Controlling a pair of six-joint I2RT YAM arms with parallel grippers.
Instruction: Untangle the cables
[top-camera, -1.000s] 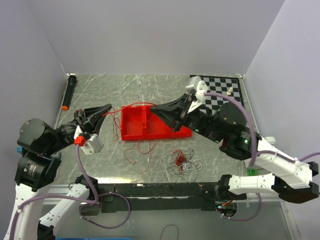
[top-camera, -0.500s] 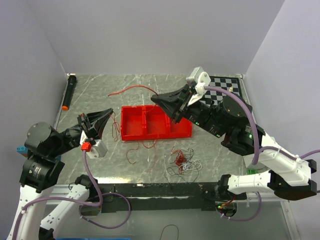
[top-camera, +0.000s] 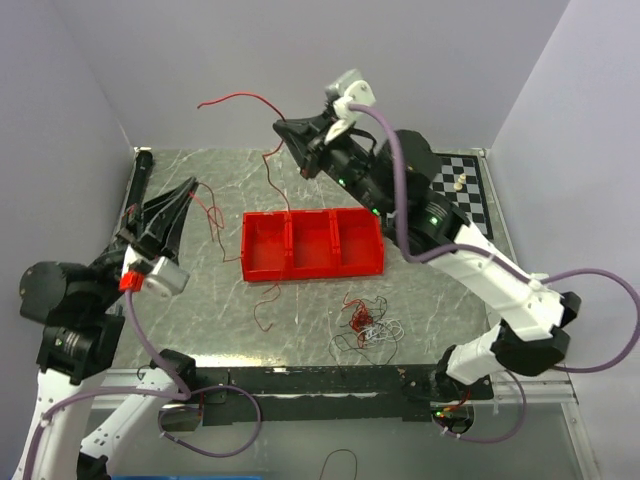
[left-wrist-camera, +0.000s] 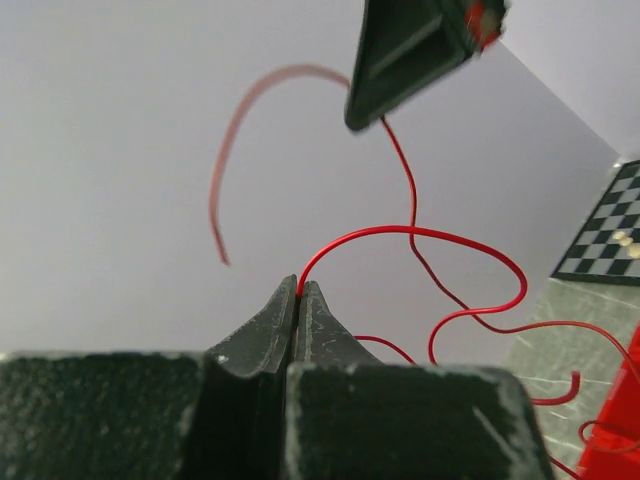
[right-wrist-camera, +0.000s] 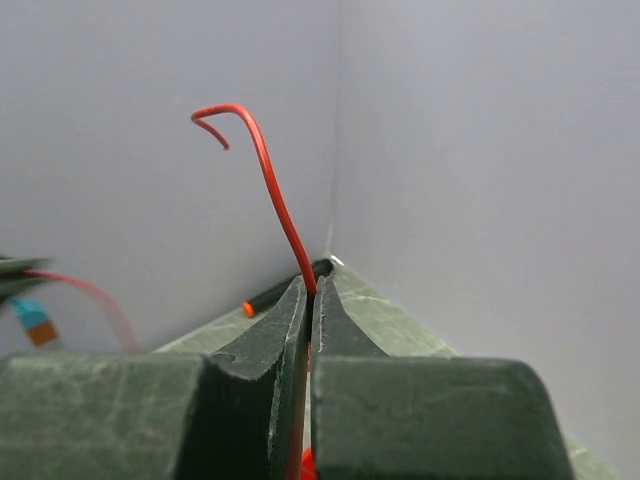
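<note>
Red hair-thin wire (top-camera: 243, 96) (left-wrist-camera: 412, 229) (right-wrist-camera: 268, 170), held up above the grey marbled bench (top-camera: 210, 310). Left claw (top-camera: 190, 183) (left-wrist-camera: 299, 285) is pressed together on one stretch. Right claw (top-camera: 280, 125) (right-wrist-camera: 308, 285) is pinched tight on another stretch, higher and nearer the back wall, with a free end curling beyond it. Slack loops hang toward the red three-compartment plastic tray (top-camera: 310, 270). Small knot of red, white and black cables (top-camera: 365, 322) lies on the bench just in front of the tray, apart from both claws.
</note>
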